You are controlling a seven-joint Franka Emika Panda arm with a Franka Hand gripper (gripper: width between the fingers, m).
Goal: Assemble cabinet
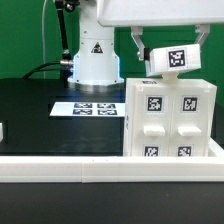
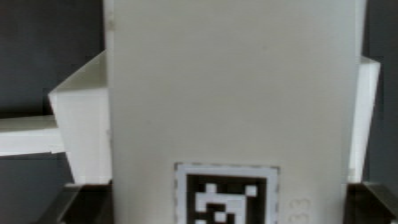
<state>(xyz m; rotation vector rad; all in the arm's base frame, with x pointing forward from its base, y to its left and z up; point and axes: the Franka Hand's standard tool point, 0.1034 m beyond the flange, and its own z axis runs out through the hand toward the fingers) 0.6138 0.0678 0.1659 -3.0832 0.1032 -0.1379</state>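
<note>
At the far left edge of the exterior view a small pale object (image 1: 3, 130) shows as only a sliver, too cut off to identify. It lies on the black table (image 1: 30, 115), which fills the left half of the scene. A long white ledge (image 1: 80, 168) runs along the table's near edge from left to right.

Nearer the middle, the marker board (image 1: 88, 107) lies flat on the table. Behind it, at the far side, stands the arm's white base (image 1: 95, 58).

The cabinet (image 1: 170, 120) stands upright on the right of the table. It is close behind the white ledge and just to the right of the marker board. Its near face carries four black-and-white tags, two high and two low, with two protruding handles between the rows.

The gripper (image 1: 172, 50) hangs directly above the cabinet's top, pointing down. Its jaws are spread wide, one on each side of a small white tagged piece (image 1: 172, 62). That piece sits tilted, just over the cabinet's top edge. The pads press on the piece, so it is held. Whether the piece touches the cabinet top is unclear.

In the wrist view a tall white face (image 2: 222, 90) fills most of the picture, with one tag (image 2: 226, 195) near its edge. A further white body is behind it. Which part this face belongs to cannot be told.
</note>
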